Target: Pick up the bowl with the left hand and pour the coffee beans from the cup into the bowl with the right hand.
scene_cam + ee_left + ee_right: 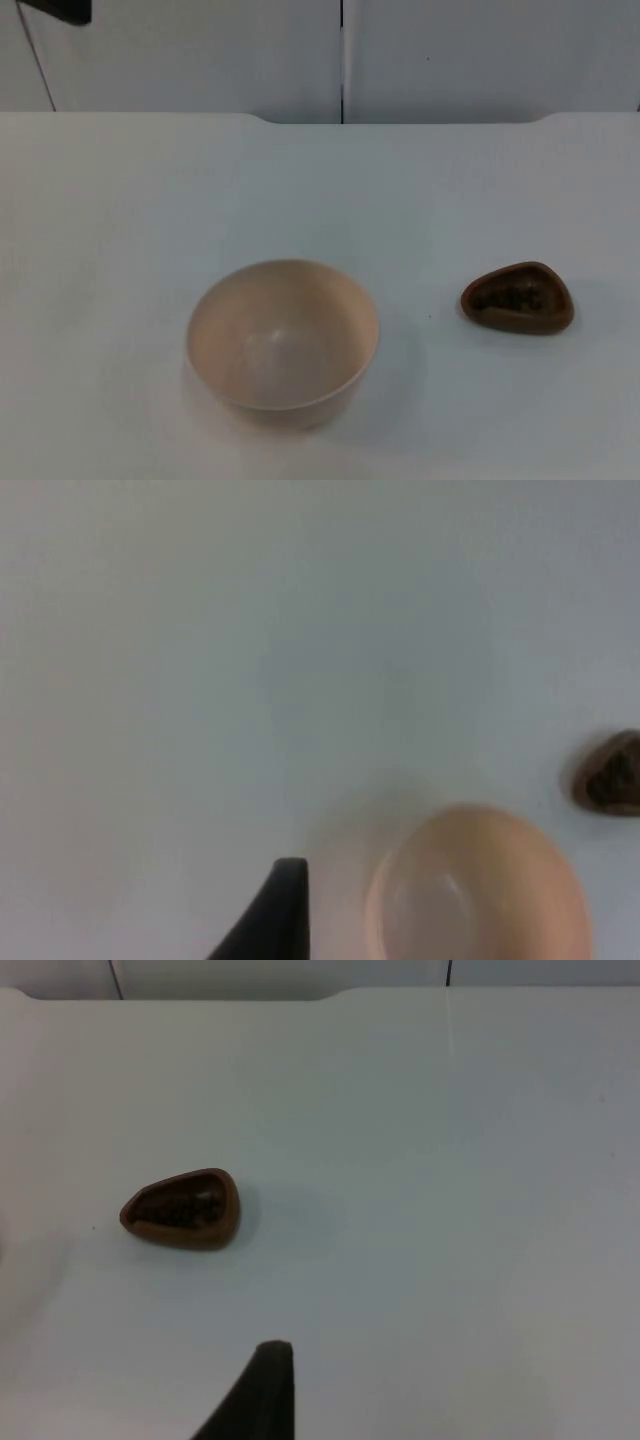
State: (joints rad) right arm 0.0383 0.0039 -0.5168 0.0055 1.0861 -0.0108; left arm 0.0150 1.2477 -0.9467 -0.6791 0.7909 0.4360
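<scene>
An empty pale beige bowl [283, 340] stands upright on the white table, left of centre near the front. To its right sits a small brown teardrop-shaped cup [517, 298] holding dark coffee beans. My left gripper [270, 920] hovers above the table, apart from the bowl [480, 890], with the cup [612, 773] further off. My right gripper [255, 1395] is also raised over the table, well short of the cup [183, 1208]. Neither gripper touches anything.
The white table [150, 200] runs back to the grey partition wall [450, 50], which has a dark vertical seam. A black part of the left arm [55, 10] shows at the upper left corner of the top view.
</scene>
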